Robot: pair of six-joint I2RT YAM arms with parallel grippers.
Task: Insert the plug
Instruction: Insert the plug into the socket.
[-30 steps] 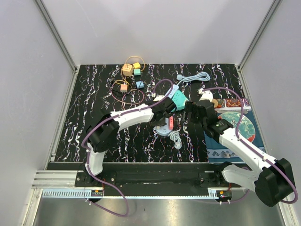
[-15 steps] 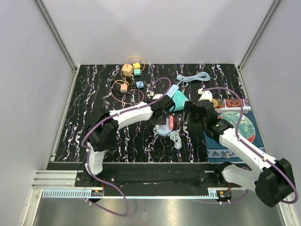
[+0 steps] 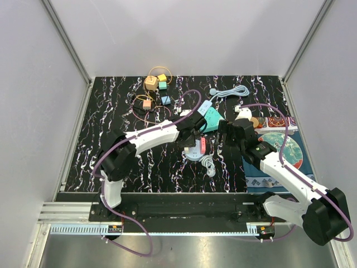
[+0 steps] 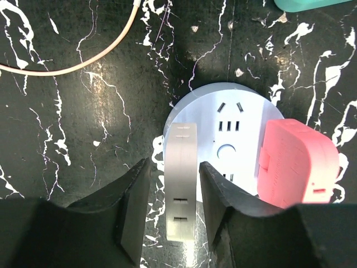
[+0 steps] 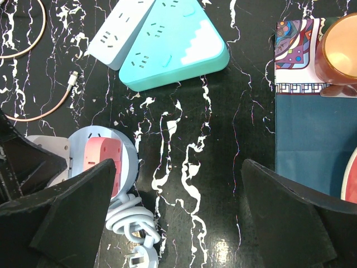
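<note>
A black marbled table (image 3: 111, 111) is seen from above, with a patterned mat (image 5: 301, 128) laid along its right side. The right gripper (image 5: 178, 167) is held above the table beside the mat, its fingers spread wide with nothing between them. Beyond it a three-cornered teal strip (image 5: 178, 39) is laid touching a white strip (image 5: 120, 33) on its left. Nearer the arms a round socket (image 4: 206, 106) is set flat on the table, and a pink adapter (image 4: 295, 164) is seated on its right part. The left gripper (image 4: 174, 167) is poised over the socket's left edge, its fingers parted narrowly to either side of the plug (image 4: 182, 184). A slim gap is shown at the left finger, while the right finger is at or against the plug's side. The grey plug is placed over the socket's left rim, beside the slots at the centre; whether it is seated cannot be told. A coiled white cable (image 5: 131, 215) is laid just beside the socket
</note>
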